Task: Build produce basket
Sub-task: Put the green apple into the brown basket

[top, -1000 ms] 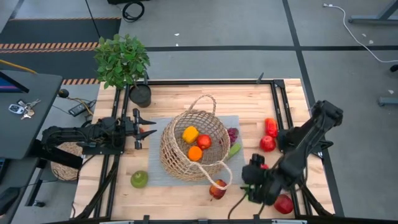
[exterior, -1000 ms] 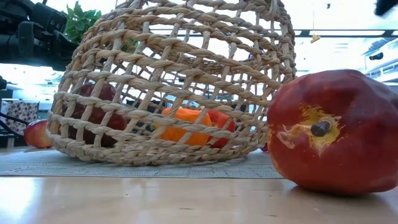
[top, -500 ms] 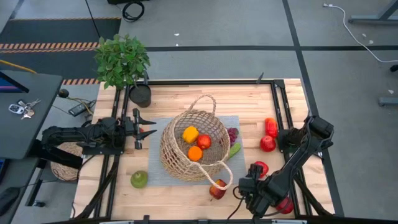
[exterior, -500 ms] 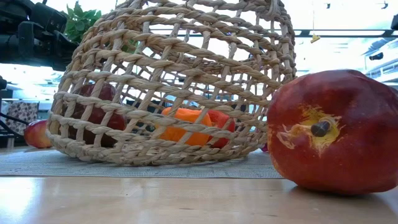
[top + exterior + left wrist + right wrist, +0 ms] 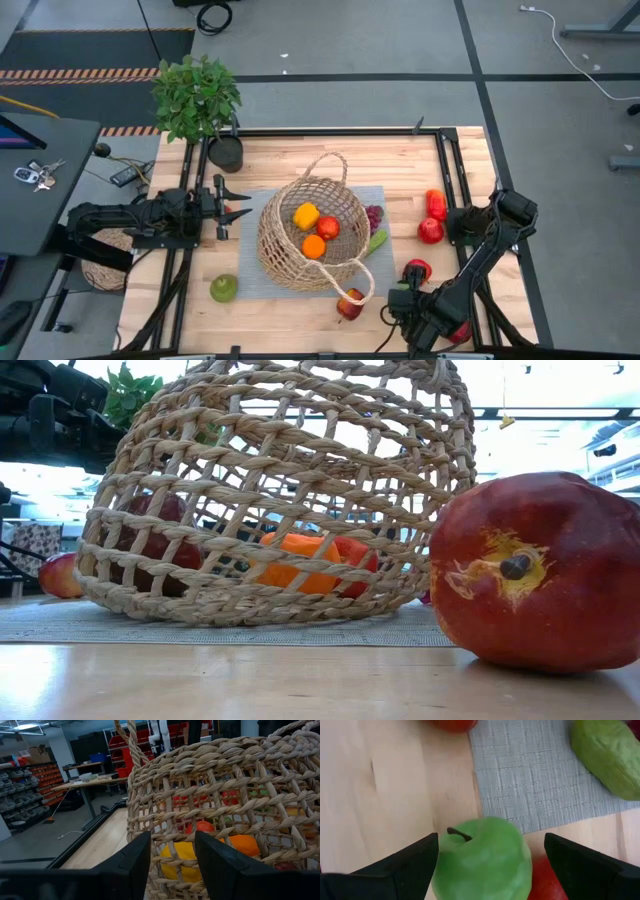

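Setting: wooden bench (image 5: 300, 310) with a grey mat (image 5: 530, 785) under the basket; a grey floor lies all around it in the high view.
Right end effector (image 5: 490, 855): we see its fingers (image 5: 395, 865) spread wide, one on each side of a green apple (image 5: 480, 860), with nothing gripped yet. In the high view the right end effector sits low at the near right edge of the bench.
Key relation: the green apple lies straight ahead of the right end effector, centred between the fingers, its stem pointing up towards the camera. It rests on bare wood just off the mat edge, with a red fruit (image 5: 547, 880) touching it on one side.
Next move, as we judge it: close in and down on the green apple; the red fruit crowds one finger's path.
Nearer arm: the right one by far; the left is well apart, across the basket.
Basket (image 5: 312, 238): mid-bench on the mat, holding a yellow pepper (image 5: 306, 215), an orange (image 5: 314, 246) and a red apple (image 5: 328, 227).
Loose produce: a long green vegetable (image 5: 607, 757) on the mat beside the basket, and another green apple (image 5: 223, 288) near the left front.
Left end effector (image 5: 232, 211): fingers part open, empty, parked level and pointing at the basket's left wall.
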You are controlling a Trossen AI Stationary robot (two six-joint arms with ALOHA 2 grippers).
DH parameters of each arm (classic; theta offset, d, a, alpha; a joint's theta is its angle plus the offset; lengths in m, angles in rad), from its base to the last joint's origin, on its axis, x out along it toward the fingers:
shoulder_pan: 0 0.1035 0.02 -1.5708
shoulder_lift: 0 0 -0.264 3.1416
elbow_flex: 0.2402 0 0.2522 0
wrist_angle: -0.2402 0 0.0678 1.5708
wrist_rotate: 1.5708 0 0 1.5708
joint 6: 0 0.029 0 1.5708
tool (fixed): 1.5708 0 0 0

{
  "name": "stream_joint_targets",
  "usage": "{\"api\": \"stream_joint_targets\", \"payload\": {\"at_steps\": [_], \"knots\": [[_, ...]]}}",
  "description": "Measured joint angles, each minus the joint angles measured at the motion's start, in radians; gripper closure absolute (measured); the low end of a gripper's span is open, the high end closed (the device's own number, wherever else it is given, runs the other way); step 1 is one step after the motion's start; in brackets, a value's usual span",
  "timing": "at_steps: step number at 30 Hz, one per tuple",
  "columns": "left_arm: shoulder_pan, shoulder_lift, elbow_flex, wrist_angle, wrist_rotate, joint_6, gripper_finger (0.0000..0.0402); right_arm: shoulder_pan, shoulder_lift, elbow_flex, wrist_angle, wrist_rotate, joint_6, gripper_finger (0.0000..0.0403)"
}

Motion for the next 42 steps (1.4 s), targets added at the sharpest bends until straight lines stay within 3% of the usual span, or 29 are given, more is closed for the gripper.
{"api": "stream_joint_targets", "payload": {"at_steps": [8, 14, 21, 27, 42], "knots": [[0.000, 0.000, 0.000, 0.000, 0.000, 0.000, 0.0241, -0.015, 0.003, 0.000, 0.010, -0.070, -0.130, 0.0005], [0.000, 0.000, 0.000, 0.000, 0.000, 0.000, 0.0241, -0.052, 0.003, 0.000, 0.017, -0.207, -0.292, 0.0004], [0.000, 0.000, 0.000, 0.000, 0.000, 0.000, 0.0241, -0.050, 0.003, -0.024, 0.044, -0.143, -0.455, 0.0013], [0.000, 0.000, 0.000, 0.000, 0.000, 0.000, 0.0241, -0.054, 0.002, -0.071, 0.047, -0.176, -0.541, 0.0021], [0.000, 0.000, 0.000, 0.000, 0.000, 0.000, 0.0241, -0.068, 0.002, -0.101, 0.048, -0.203, -0.583, 0.0053]]}}
